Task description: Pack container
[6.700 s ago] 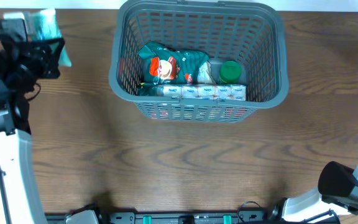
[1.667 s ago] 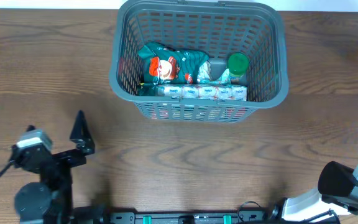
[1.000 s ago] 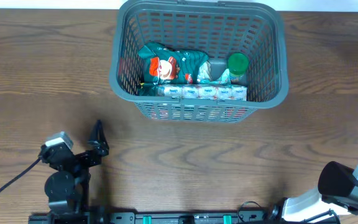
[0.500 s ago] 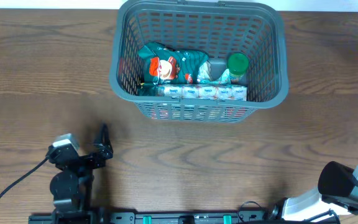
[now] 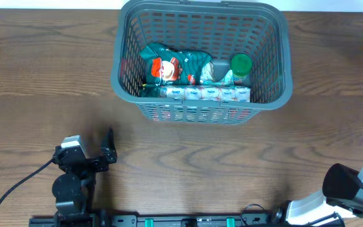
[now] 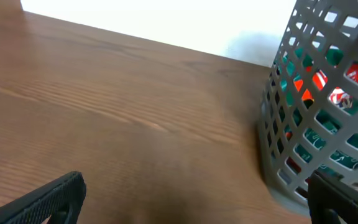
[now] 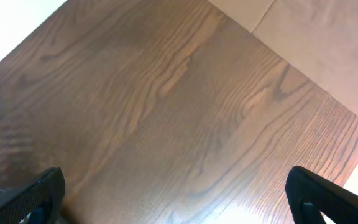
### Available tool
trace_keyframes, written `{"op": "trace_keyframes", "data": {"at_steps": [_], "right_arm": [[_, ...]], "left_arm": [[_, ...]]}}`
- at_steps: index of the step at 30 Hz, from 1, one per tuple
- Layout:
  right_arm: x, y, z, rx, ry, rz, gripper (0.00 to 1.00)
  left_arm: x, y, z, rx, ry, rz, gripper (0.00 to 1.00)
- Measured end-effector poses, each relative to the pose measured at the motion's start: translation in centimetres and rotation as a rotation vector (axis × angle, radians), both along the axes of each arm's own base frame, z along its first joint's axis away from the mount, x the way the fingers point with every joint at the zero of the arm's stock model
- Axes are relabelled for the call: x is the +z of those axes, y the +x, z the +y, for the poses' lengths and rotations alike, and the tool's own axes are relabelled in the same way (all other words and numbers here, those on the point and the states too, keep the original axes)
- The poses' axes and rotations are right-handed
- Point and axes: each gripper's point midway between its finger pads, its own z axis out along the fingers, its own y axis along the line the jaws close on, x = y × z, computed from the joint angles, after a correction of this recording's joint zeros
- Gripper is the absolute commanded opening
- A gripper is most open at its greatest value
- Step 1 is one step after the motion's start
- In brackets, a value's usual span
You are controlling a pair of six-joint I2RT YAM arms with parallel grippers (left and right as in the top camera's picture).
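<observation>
The left arm point(image 5: 68, 189) has come in from the far left corner of the counter point(image 5: 232, 164), where it was seen some seconds back, and now sits low at the near left edge, a little further right than half a second ago. In the container point(image 5: 200, 112) the bottle point(image 5: 240, 64) stands slightly further back and to the right than in the oldest picture; a pale teal packet has been added beside it.

The left fingers point(image 6: 51, 198) are spread wide with only bare wood between them. They point toward the container point(image 6: 328, 93), which shows at the right of the left wrist view, close by but not touched. The right fingers point(image 7: 33, 193) are also spread wide, over bare counter, with nothing between them.

The container stands at the far middle of the counter, upright, well apart from both arms. Inside, a green bag point(image 5: 169, 66) with a red patch lies left of centre. A white pack point(image 5: 203, 93) runs along the near wall in front of it. The green-capped bottle stands at the right end, just behind the pack. A pale item between the bag and the bottle is too small to make out.
</observation>
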Motion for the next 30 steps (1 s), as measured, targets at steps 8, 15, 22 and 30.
{"op": "trace_keyframes", "data": {"at_steps": [8, 15, 22, 30], "right_arm": [[0.00, 0.00, 0.00, 0.000, 0.000, 0.000, 0.99], [0.00, 0.00, 0.00, 0.000, 0.000, 0.000, 0.99], [0.00, 0.00, 0.00, 0.000, 0.000, 0.000, 0.99], [0.00, 0.00, 0.00, 0.000, 0.000, 0.000, 0.99]], "left_arm": [[0.01, 0.00, 0.00, -0.022, 0.090, 0.004, 0.99], [0.00, 0.00, 0.00, -0.037, 0.152, 0.008, 0.98], [0.01, 0.00, 0.00, -0.041, 0.168, 0.008, 0.99], [0.00, 0.00, 0.00, -0.044, 0.178, 0.009, 0.99]]}}
